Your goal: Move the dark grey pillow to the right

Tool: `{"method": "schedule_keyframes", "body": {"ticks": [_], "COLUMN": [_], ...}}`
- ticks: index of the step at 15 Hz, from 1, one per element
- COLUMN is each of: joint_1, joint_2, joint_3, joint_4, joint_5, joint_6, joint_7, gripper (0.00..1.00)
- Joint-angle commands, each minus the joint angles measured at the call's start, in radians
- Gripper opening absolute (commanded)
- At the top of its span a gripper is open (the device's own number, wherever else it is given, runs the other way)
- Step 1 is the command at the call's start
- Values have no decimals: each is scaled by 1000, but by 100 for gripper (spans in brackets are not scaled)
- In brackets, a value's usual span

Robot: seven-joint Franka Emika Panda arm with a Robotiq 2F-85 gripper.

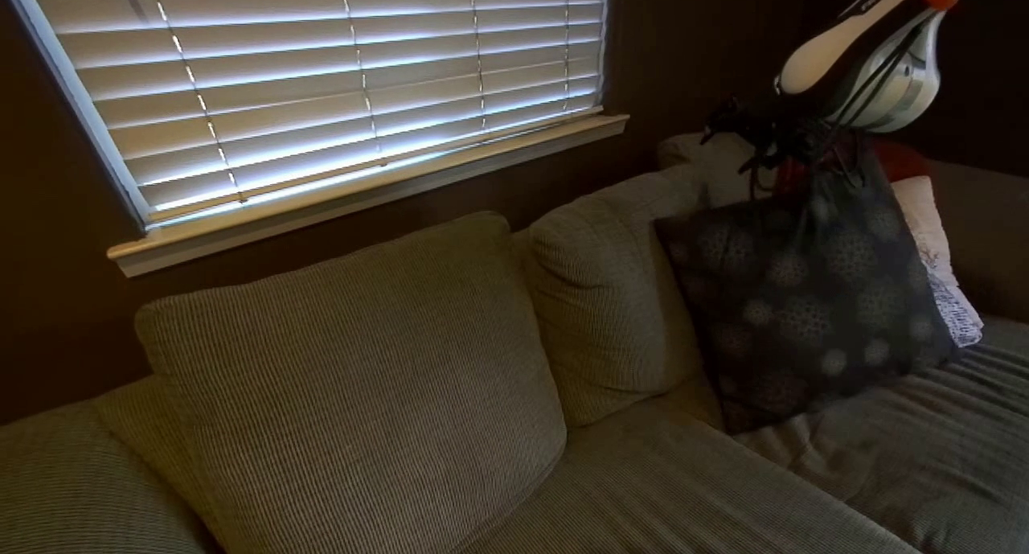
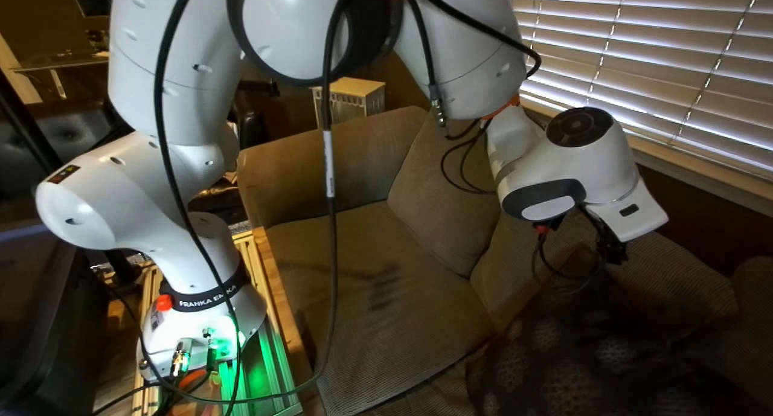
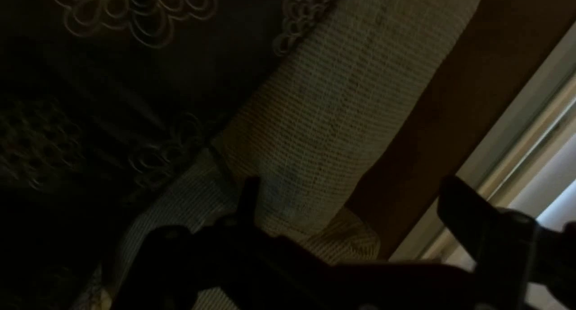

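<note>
The dark grey pillow (image 1: 804, 313) with pale round medallions leans on the sofa's back cushions in an exterior view. It also shows, dim, at the lower right of an exterior view (image 2: 580, 361). In the wrist view the pillow (image 3: 112, 76) fills the upper left. My gripper (image 1: 727, 152) is above the pillow's top edge, near the wall. In the wrist view the gripper's (image 3: 351, 184) black fingers are spread wide with nothing between them. The pillow lies outside the fingers, on the left. In an exterior view the gripper (image 2: 615, 252) is mostly hidden by the wrist.
Beige back cushions (image 1: 354, 377) (image 1: 619, 289) stand along the wall under the window sill (image 1: 370, 192). A whitish patterned pillow (image 1: 924, 224) and a red one (image 1: 900, 162) are behind the dark grey pillow. Loose cables (image 2: 465, 162) hang from the arm.
</note>
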Motion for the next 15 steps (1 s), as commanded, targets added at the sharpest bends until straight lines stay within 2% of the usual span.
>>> {"method": "schedule_keyframes", "body": {"ticks": [1,5,6,8,10,11,12,13,15], "joint_1": [-247,-538,-575,-703,-795,-830,-727,-762,-786], "joint_2": [-147,-213,-230,-245,-275,-292,-239,-251,-267], "joint_3": [254,573,631,776,881,922,821,858,882], "joint_4": [-250,-426,-454,-513,-552,-561,-517,-532,-545], "joint_5": [-35,8,125,190,235,241,247,250,250], "joint_6": [-98,-227,-265,-349,-452,-505,-428,-462,-481], "joint_7": [-94,-243,-367,-475,-563,-597,-563,-584,-597], "gripper": [100,100,100,100,100,100,100,100,100]}}
